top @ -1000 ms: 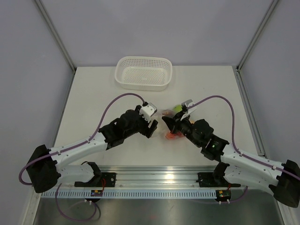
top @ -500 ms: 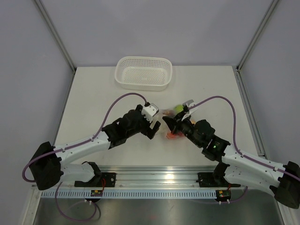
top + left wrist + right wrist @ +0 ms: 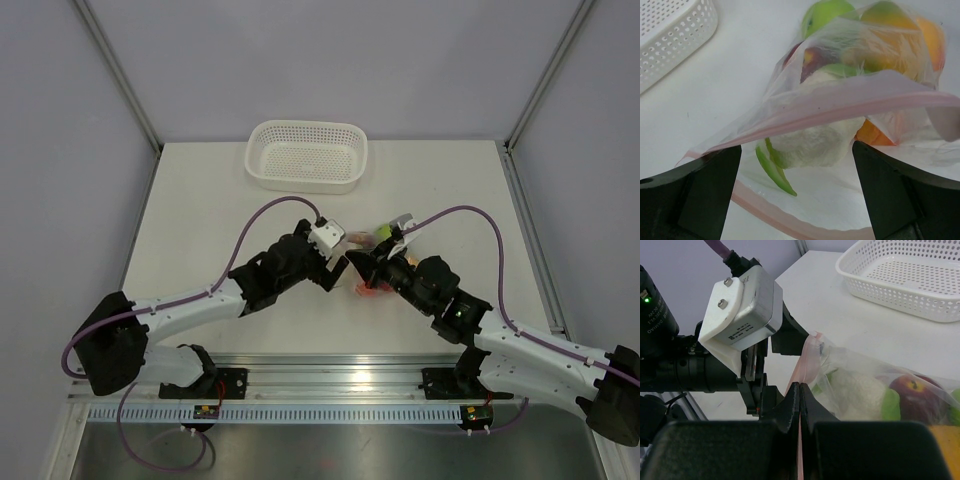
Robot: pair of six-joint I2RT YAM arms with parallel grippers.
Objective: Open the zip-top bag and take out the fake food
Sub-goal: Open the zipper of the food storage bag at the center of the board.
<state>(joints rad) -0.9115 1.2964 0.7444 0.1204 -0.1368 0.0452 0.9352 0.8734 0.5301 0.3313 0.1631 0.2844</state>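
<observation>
1. Step in hand, as I judge it: the R gripper holds the mouth of the zip-top bag up, so that the L gripper can go in for the food. The R gripper is clenched on the pink zip strip at the mouth edge. It should hold firm and not pull more, bc thin film can slip out.
2. The L gripper is released, jaws fully wide, and holds nothing. The mouth looks partly open. The upper lip runs across between the two fingers, and the lower lip lies lower down, by the table.
3. To do it well, I pass under the upper lip and over the lower one, slow and low along the table. I close on one piece only, w/o film between the pads, otherwise the whole bag is dragged.
4. Position: the bag lies at table centre between the 2 grippers. It is pinched by R and just in front of L, mouth toward L. Whether L touches the film I cannot tell.
5. The fake food is all inside the bag. The cauliflower is nearest to the L gripper, just behind the upper lip. The green apple and the orange pcs are deeper.
6. Farthest: the white basket at the far edge, well apart from the bag.
</observation>
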